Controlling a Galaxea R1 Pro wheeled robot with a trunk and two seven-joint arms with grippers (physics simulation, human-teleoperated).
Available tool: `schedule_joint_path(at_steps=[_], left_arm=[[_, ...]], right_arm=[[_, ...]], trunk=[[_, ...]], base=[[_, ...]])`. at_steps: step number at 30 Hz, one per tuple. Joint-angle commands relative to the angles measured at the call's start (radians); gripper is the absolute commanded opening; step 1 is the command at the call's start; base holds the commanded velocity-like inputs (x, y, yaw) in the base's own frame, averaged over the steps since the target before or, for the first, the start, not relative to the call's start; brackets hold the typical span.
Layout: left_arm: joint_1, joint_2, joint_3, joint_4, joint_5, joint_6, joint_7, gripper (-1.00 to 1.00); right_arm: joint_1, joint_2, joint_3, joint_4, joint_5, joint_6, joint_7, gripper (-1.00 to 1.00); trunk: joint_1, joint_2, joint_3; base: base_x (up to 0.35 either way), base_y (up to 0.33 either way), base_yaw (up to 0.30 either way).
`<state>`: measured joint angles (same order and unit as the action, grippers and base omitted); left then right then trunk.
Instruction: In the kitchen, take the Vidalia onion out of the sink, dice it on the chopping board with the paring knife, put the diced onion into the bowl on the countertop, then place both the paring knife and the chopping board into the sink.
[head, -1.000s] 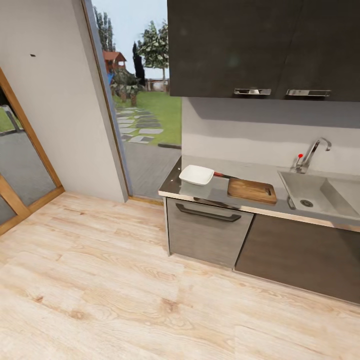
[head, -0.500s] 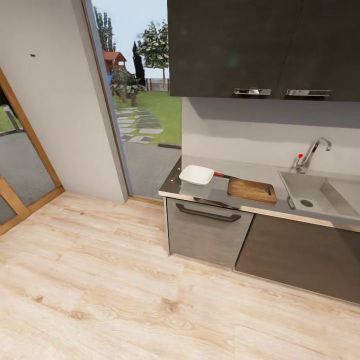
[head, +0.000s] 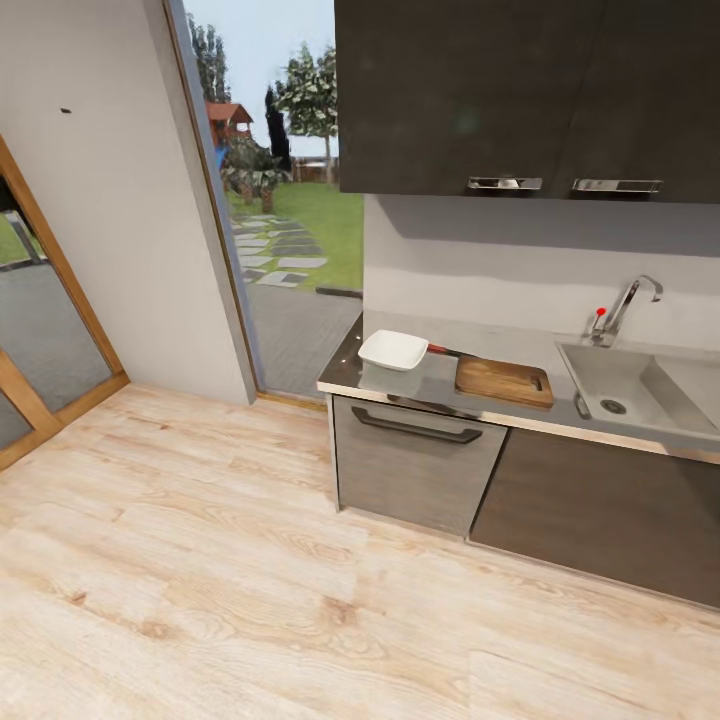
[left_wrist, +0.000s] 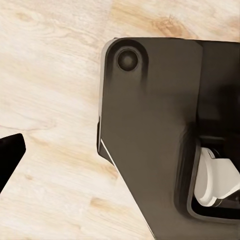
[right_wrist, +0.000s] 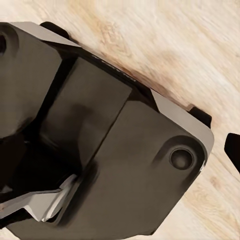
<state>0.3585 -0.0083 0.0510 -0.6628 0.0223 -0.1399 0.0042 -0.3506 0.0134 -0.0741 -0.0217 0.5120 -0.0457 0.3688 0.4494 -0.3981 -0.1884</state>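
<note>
floor (left_wrist: 55, 90): pale wood planks with darker grain, seen from above
base (left_wrist: 150, 130): dark, flat-topped robot body with a rounded corner and a thin light edge, over the floor
round cap (left_wrist: 128, 60): dark disc set in the base's rounded corner
white part (left_wrist: 216, 181): pale, rounded piece sitting in a dark recess of the base
fingers (left_wrist: 10, 150): one black tip at the frame edge, over the floor, well apart from the base

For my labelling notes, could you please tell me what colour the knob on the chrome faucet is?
Red: the small round knob beside the chrome faucet, clearest in the head view.
</note>
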Motion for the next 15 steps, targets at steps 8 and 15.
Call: schedule_joint_path(at_steps=[8, 15], left_arm=[[-0.002, -0.001, 0.003, -0.003, 0.002, 0.001, 0.004, 1.0], [-0.042, -0.026, 0.003, -0.066, 0.003, 0.006, 0.109, 1.0]], right_arm=[[-0.001, 0.0, -0.217, -0.112, -0.096, -0.087, -0.26, 1.0], [-0.001, -0.003, -0.289, -0.201, -0.122, -0.288, -0.423, 1.0]], trunk=[[0.001, -0.002, -0.002], [0.001, -0.002, -0.002]], base=[[0.0, 0.0, 0.0], [0.0, 0.0, 0.0]])
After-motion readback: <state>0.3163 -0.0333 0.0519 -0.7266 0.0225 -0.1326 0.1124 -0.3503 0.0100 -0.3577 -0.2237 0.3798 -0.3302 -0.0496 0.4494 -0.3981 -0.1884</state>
